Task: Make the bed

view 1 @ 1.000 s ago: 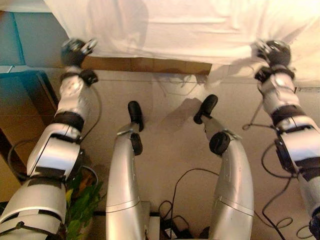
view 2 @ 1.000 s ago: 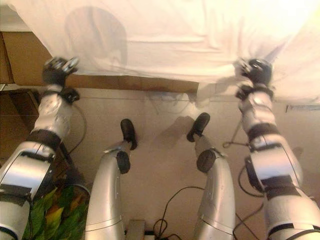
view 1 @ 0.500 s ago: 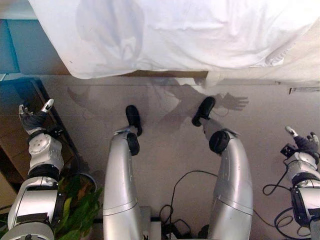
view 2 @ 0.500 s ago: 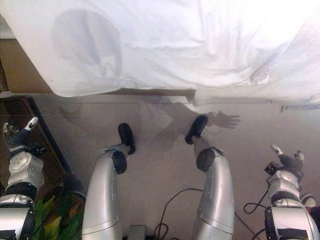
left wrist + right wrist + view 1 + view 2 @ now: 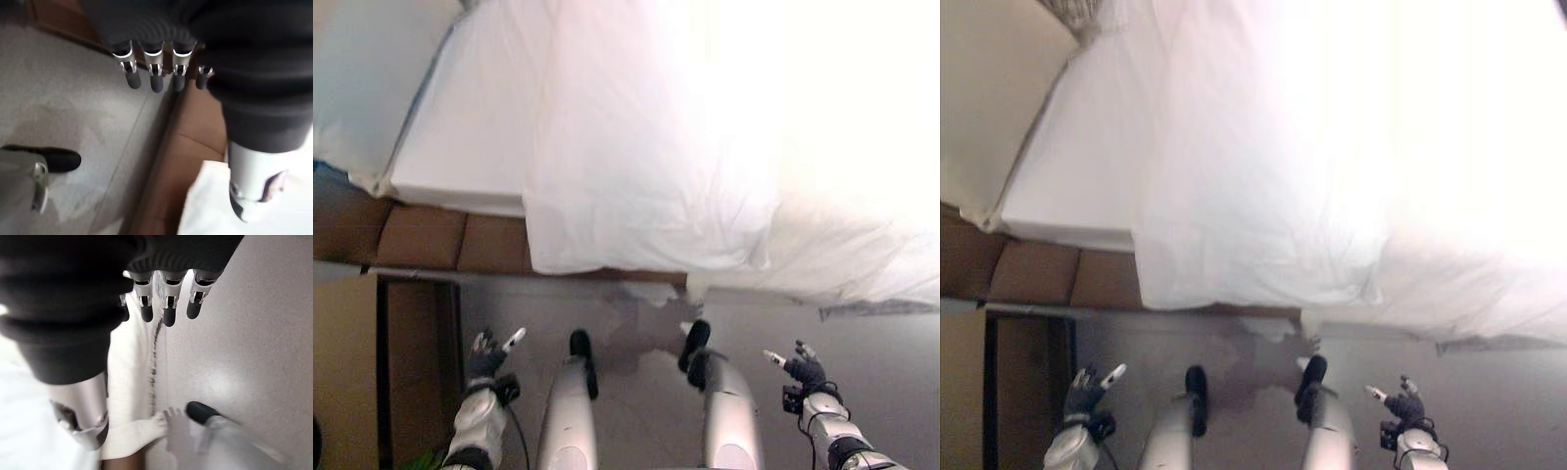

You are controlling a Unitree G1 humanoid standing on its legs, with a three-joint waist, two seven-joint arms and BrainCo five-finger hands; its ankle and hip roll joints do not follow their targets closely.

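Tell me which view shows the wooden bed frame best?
Left eye view: the brown bed frame shows as a long panelled strip under the mattress, beside the hanging white sheet. The right eye view gives the same strip. The left wrist view shows a short close stretch of it past the left hand.

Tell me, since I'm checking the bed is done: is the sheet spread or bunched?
Spread. The sheet lies flat over the mattress, its edge hanging over the side. Both hands hang open, holding nothing.

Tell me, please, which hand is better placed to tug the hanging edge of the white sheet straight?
Probably the left hand: it hangs open below the sheet's overhanging corner; the right hand is open too, beneath bunched bedding.
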